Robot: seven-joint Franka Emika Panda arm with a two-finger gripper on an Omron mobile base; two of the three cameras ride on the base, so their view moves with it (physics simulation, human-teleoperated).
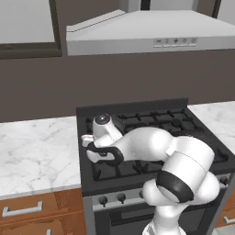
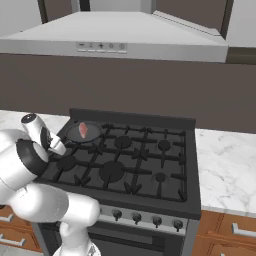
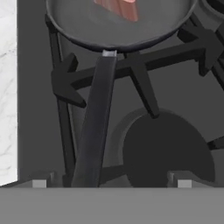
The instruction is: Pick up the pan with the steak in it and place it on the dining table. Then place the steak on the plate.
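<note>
The dark pan (image 2: 85, 134) sits on the stove's back-left burner with the pinkish-red steak (image 2: 83, 130) lying in it. In the hand view the pan (image 3: 87, 26) is at the top, the steak (image 3: 120, 6) is cut by the top edge, and the long black handle (image 3: 96, 122) runs down toward the camera. My gripper (image 3: 111, 183) is open, its two fingertips (image 3: 39, 183) standing on either side of the handle's end without touching it. The arm hides the pan in the left base view. The dining table and plate are out of view.
Black grates cover the stove (image 2: 125, 160), with a round burner cap (image 3: 168, 151) right of the handle. Marble counter lies left of the stove (image 1: 36, 151) and right of it (image 2: 225, 165). A range hood (image 2: 115, 35) hangs overhead. Knobs (image 2: 135, 217) line the front.
</note>
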